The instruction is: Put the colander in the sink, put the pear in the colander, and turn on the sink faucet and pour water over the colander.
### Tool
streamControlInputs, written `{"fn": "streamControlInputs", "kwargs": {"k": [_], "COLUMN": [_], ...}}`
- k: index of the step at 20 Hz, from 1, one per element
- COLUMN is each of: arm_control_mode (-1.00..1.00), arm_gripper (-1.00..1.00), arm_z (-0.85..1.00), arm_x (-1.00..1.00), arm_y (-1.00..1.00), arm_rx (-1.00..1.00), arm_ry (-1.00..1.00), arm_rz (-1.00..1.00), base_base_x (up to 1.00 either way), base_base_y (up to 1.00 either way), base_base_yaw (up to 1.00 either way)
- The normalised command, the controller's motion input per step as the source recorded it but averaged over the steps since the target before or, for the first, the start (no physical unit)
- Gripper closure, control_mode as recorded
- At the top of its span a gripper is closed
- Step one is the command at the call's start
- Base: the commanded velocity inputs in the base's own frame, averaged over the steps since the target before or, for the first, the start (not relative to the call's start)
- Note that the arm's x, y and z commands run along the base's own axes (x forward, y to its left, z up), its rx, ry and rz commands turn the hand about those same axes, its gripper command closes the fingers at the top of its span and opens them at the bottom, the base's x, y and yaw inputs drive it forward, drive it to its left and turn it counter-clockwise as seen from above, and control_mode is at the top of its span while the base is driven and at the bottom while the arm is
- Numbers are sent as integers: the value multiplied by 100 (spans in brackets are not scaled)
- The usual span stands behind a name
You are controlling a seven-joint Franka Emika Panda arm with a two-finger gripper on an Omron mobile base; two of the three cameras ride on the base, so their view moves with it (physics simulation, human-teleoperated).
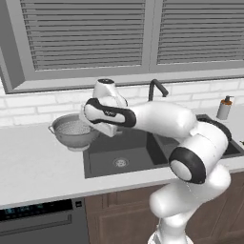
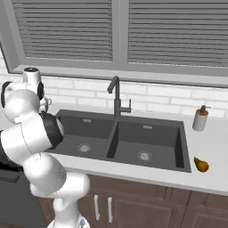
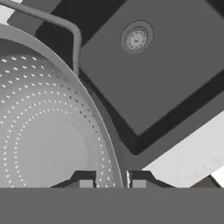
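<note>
The silver mesh colander [image 1: 72, 130] sits at the counter's edge just left of the dark double sink [image 1: 103, 167]. In the hand view its perforated bowl [image 3: 48, 131] spreads to the left, with one loop handle [image 3: 65, 30] reaching over the basin. My gripper [image 3: 113, 180] is shut on the colander's rim, one fingertip inside the wall and one outside. The yellow-orange pear [image 2: 201, 164] lies on the counter right of the sink [image 2: 129, 118]. The dark gooseneck faucet [image 2: 116, 95] stands behind the divider, with no water running.
An orange-banded soap dispenser [image 2: 200, 119] stands at the back right of the sink. A white brick wall and shuttered window rise behind the counter. A dishwasher front [image 1: 43, 221] sits below the counter at the left. My arm spans the left basin.
</note>
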Motion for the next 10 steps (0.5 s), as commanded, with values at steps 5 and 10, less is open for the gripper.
{"fn": "streamControlInputs", "kwargs": {"k": [5,10], "arm_control_mode": [-100,-100], "arm_gripper": [100,100], "arm_z": [1,0], "arm_x": [-48,-44], "arm_y": [-74,-72], "arm_rx": [0,0], "arm_ry": [0,0], "arm_rz": [-10,-10], "base_base_x": [0,0], "base_base_y": [0,0], "base_base_yaw": [0,0]}}
